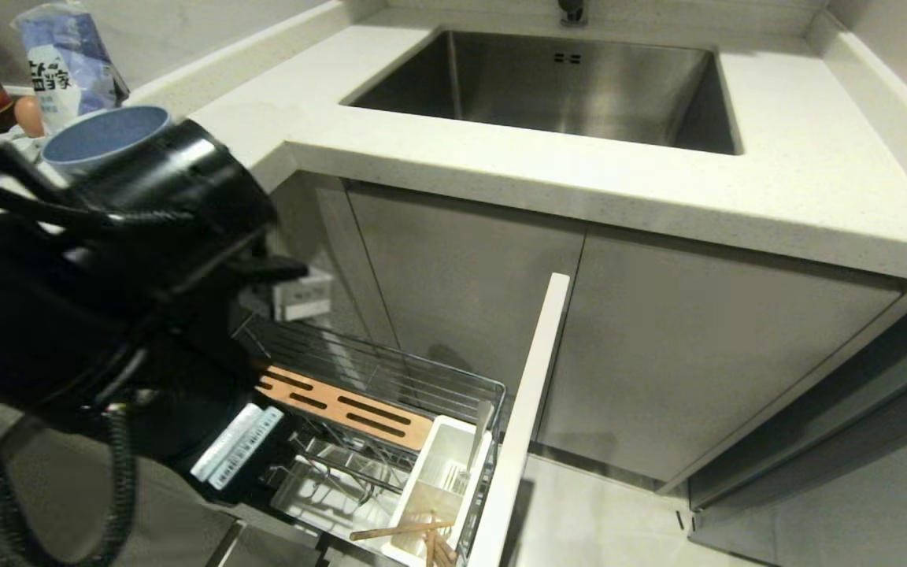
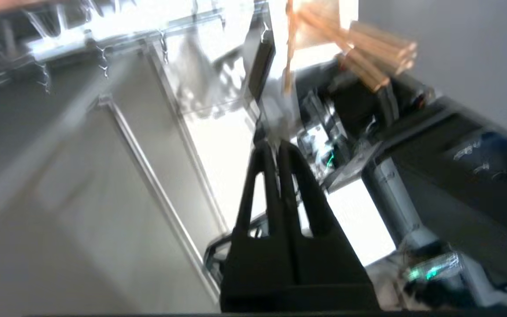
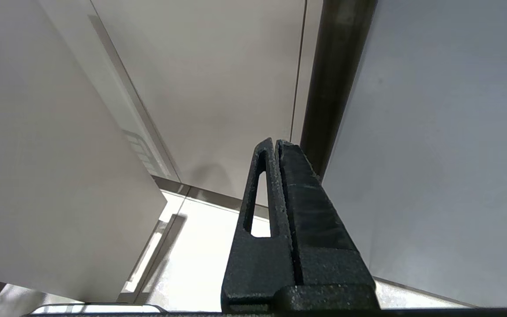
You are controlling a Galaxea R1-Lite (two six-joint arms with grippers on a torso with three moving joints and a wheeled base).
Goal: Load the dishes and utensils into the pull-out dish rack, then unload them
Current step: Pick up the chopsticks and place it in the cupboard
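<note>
Closed finger to finger, the left gripper (image 2: 279, 147) is seen in its wrist view with black fingers pressed together and nothing visibly clamped between them. From the head camera, the bulky black left arm (image 1: 107, 260) is seen stretched over the left half of the chrome wire pull-out dish rack (image 1: 390, 378), so that side of the basket is hidden.

The rack is pulled out below the pale stone countertop (image 1: 501, 165), beside the steel sink (image 1: 556, 83). A slotted wooden bar (image 1: 343, 405) crosses the basket. At the front corner, just behind the pale flat drawer front (image 1: 524, 417), a white plastic utensil caddy (image 1: 438, 480) is set, holding the light wooden chopsticks (image 1: 414, 531), which lean loosely, and a long-handled silver spoon (image 1: 479, 433), standing upright. That fits utensils already loaded.

A round deep matte-blue bowl (image 1: 103, 138) is left on the counter behind the arm, beside a jar and a bag. No plate can be made out.

Open room is found mainly in the basket's wire middle. Wire rims and the drawer front hem it in.

The right gripper (image 3: 275, 145) is parked by the cabinet fronts, fingers together, empty.
</note>
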